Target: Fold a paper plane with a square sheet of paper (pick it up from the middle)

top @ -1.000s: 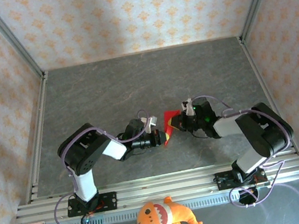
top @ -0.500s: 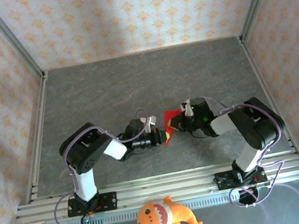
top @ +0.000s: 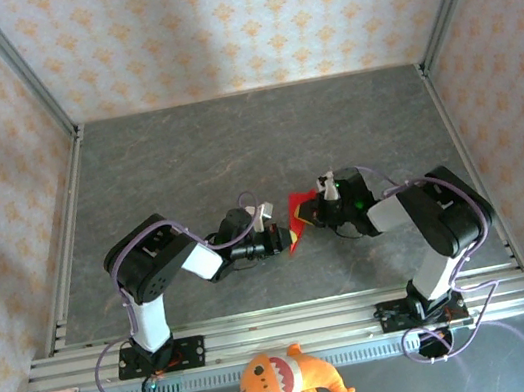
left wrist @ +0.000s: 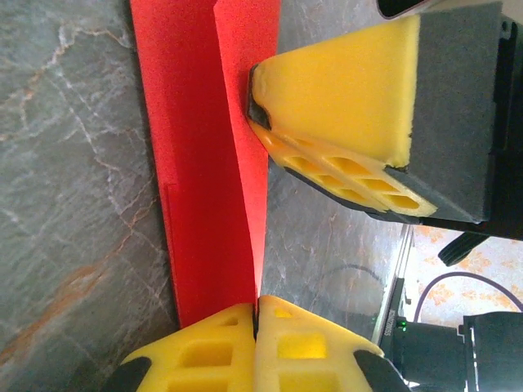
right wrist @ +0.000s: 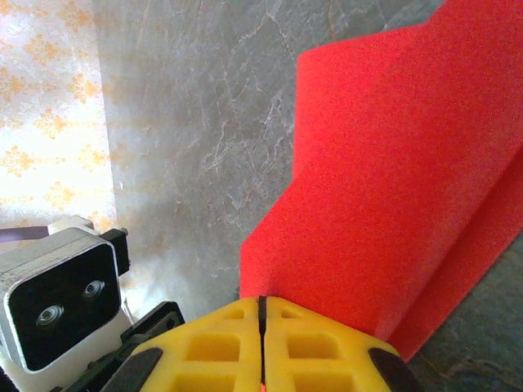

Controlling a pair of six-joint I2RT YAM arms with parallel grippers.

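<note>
The red paper [top: 294, 221] is a creased, folded shape held up between both arms over the middle of the table. My left gripper [top: 285, 240] is shut on its near edge; in the left wrist view the paper [left wrist: 208, 163] runs up from my pinched yellow pads [left wrist: 204, 351], and the right gripper's yellow pads [left wrist: 343, 122] press on its upper flap. My right gripper [top: 314, 213] is shut on the paper's other edge; the right wrist view has the red paper [right wrist: 392, 171] rising from my closed fingertips [right wrist: 212, 343].
An orange plush toy [top: 284, 380] with white teeth lies on the near ledge in front of the arm bases. The grey stone-patterned table [top: 234, 150] stretches behind the arms, walled by patterned panels and aluminium rails [top: 286, 329].
The right arm's elbow has shifted slightly left and its wrist has turned a little. The paper and the left gripper stay where they were.
</note>
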